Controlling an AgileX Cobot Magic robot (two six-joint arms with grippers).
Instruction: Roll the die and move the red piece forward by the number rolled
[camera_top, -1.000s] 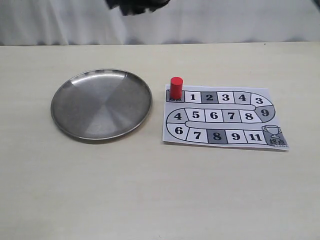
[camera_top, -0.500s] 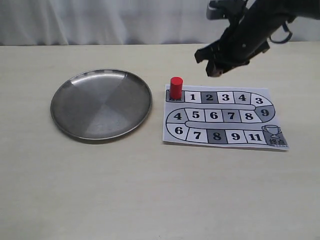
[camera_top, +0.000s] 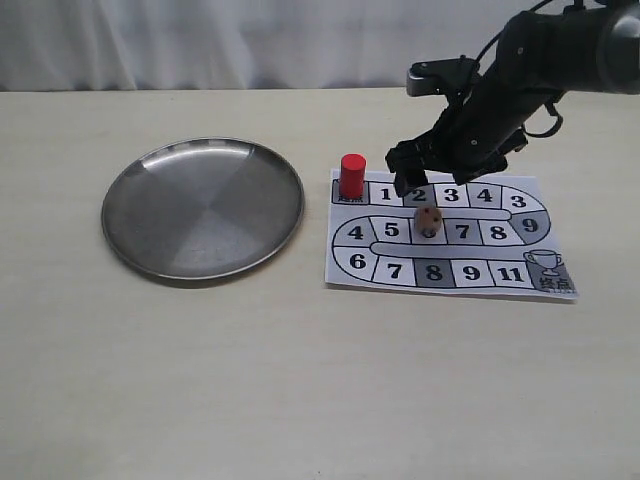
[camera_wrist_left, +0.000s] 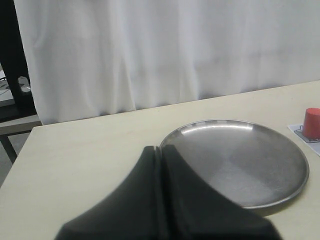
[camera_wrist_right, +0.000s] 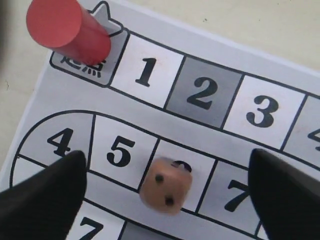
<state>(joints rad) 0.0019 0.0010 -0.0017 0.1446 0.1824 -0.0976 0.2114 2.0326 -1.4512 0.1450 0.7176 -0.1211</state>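
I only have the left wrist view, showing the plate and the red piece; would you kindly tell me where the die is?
Observer: The die is on the board at square 6, outside the plate.
Operator: Which face shows?
Observer: The right wrist view shows two pips facing its camera.
Operator: And the right gripper?
Observer: The right gripper hangs open just above the die, holding nothing.
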